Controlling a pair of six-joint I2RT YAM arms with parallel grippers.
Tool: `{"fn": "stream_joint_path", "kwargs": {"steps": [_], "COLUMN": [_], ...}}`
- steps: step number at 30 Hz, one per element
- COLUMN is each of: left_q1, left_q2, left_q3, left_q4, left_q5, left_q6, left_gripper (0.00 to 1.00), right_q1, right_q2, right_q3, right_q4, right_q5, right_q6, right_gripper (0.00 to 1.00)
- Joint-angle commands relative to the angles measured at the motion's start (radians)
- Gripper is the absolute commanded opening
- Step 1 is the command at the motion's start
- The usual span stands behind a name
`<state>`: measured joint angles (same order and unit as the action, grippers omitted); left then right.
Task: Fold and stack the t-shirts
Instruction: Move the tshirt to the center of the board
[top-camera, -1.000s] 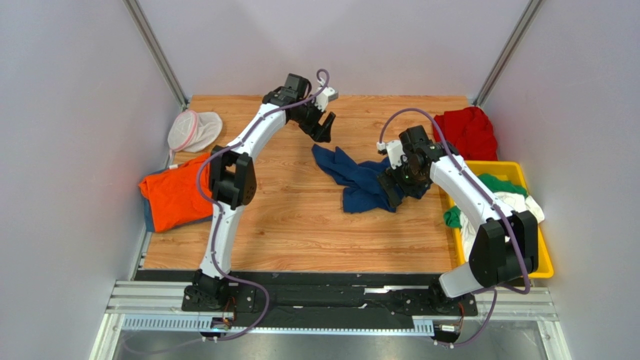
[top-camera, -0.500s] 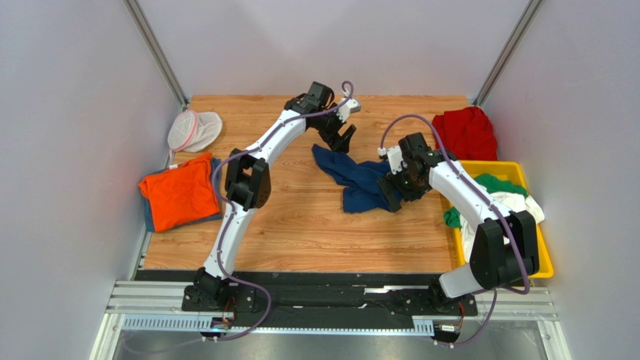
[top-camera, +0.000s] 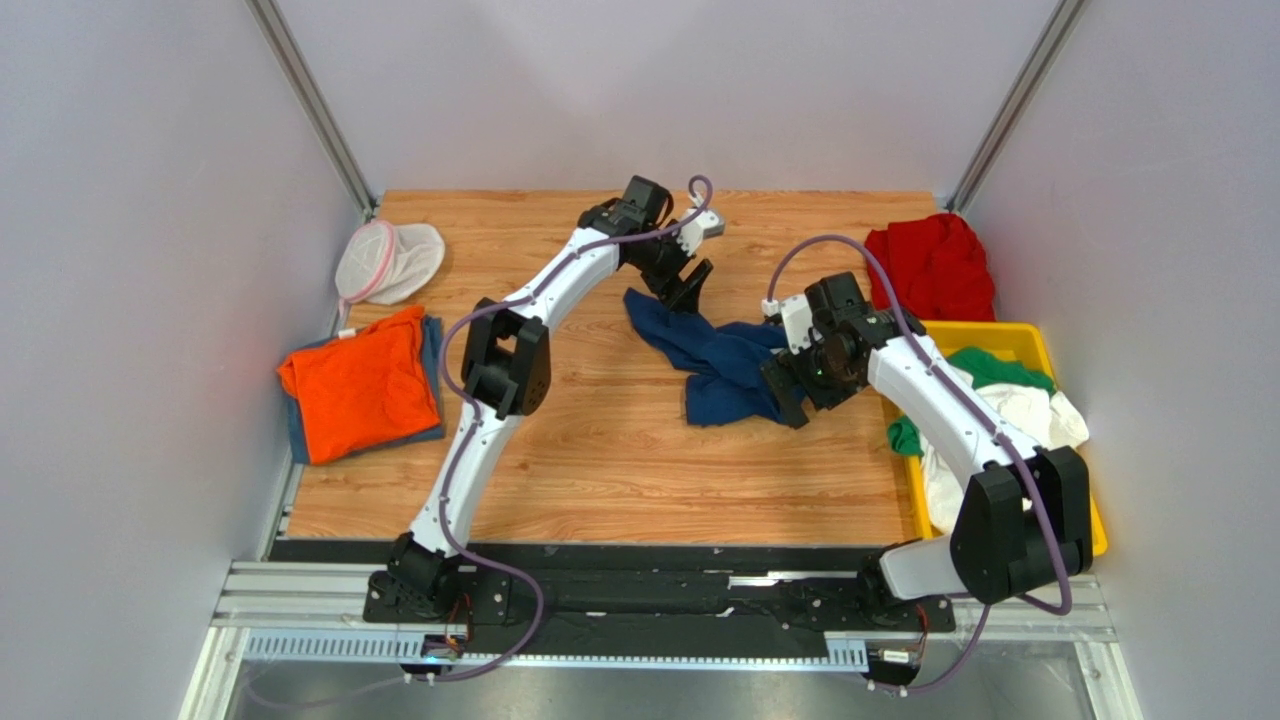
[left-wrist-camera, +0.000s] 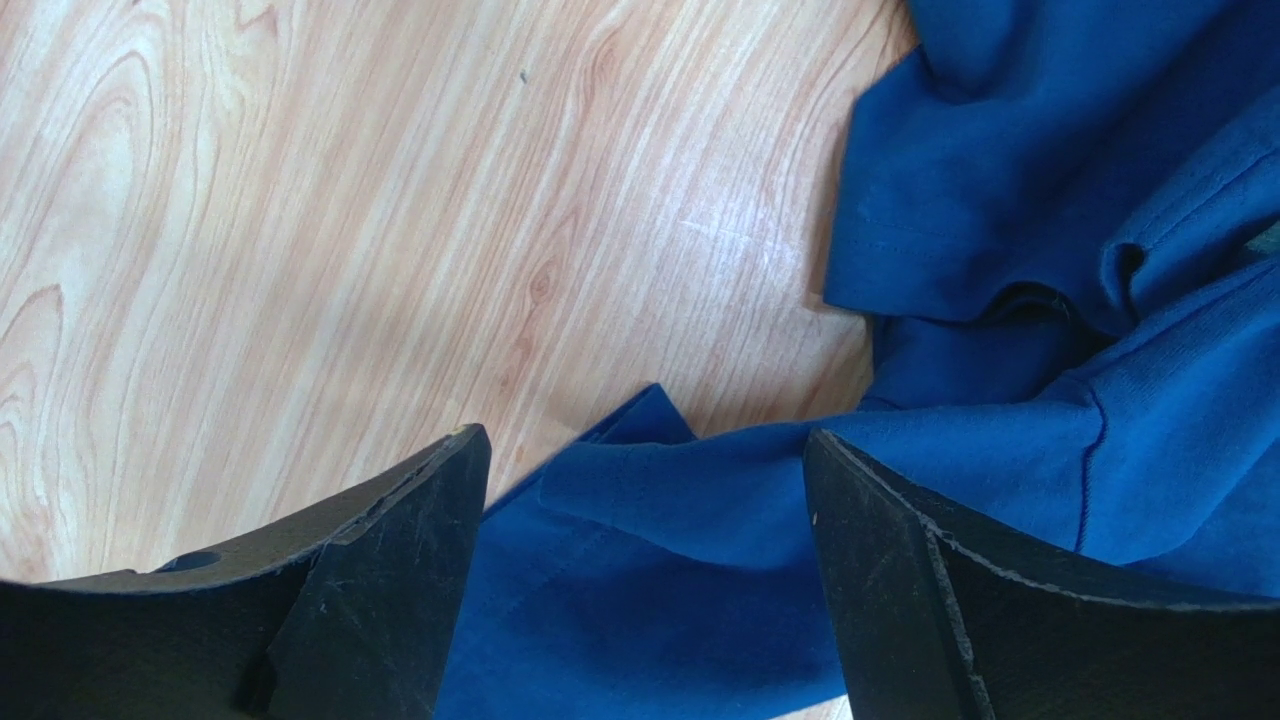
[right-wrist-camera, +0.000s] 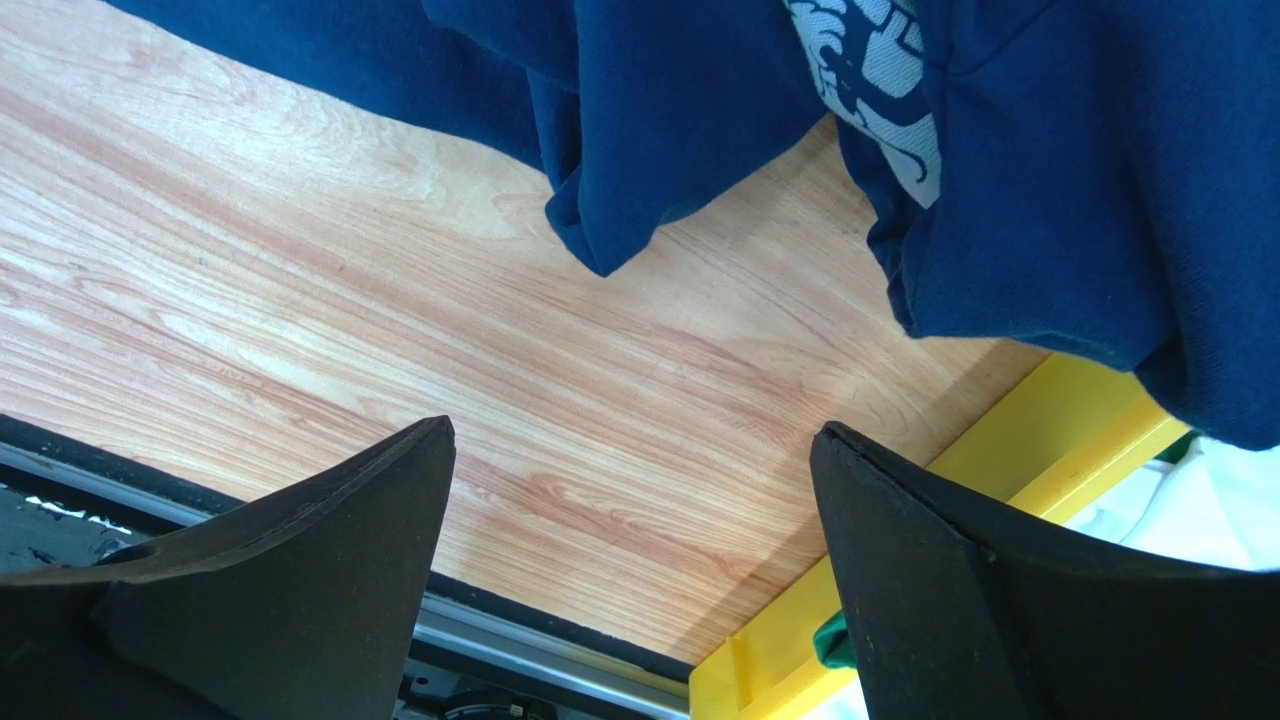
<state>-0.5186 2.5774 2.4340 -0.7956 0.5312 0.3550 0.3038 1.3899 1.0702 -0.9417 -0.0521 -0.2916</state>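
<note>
A crumpled navy blue t-shirt (top-camera: 718, 360) lies mid-table; its pale print (right-wrist-camera: 872, 60) shows in the right wrist view. My left gripper (top-camera: 684, 282) is open, low over the shirt's far left corner (left-wrist-camera: 661, 495), which lies between the fingers (left-wrist-camera: 376, 585). My right gripper (top-camera: 784, 393) is open and empty at the shirt's right edge (right-wrist-camera: 1052, 195), above bare wood. A folded orange t-shirt (top-camera: 358, 386) lies at the left edge. A red t-shirt (top-camera: 935, 264) is heaped at the back right. Green (top-camera: 992, 369) and white (top-camera: 992, 428) t-shirts fill the yellow bin (top-camera: 1094, 528).
A small white mesh pouch with a pink rim (top-camera: 385, 258) lies at the back left. The yellow bin's corner (right-wrist-camera: 1052, 450) is just right of my right gripper. Bare wood (top-camera: 601, 465) stretches in front of the navy shirt. Grey walls enclose the table.
My left arm has swung right and come down towards the navy shirt's far left corner. My right gripper has barely moved at the shirt's right edge.
</note>
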Motion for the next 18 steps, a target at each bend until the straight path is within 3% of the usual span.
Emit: {"fn": "stream_joint_path", "kwargs": {"steps": [1, 11, 18], "left_q1": [0.000, -0.004, -0.018], "left_q2": [0.007, 0.006, 0.013], "left_q3": [0.046, 0.022, 0.019], "left_q4": [0.001, -0.042, -0.080], "left_q5": [0.041, 0.050, 0.041], "left_q6": [0.018, 0.016, 0.041], "left_gripper": [0.82, 0.81, 0.68], "right_q1": [0.003, 0.003, 0.003], "right_q2": [-0.035, -0.055, -0.071], "right_q3": [-0.010, -0.016, -0.021], "right_q4": [0.012, 0.011, 0.007], "right_q5": [0.015, 0.012, 0.011], "right_q6": [0.002, 0.003, 0.003], "right_gripper": [0.94, 0.93, 0.93]}}
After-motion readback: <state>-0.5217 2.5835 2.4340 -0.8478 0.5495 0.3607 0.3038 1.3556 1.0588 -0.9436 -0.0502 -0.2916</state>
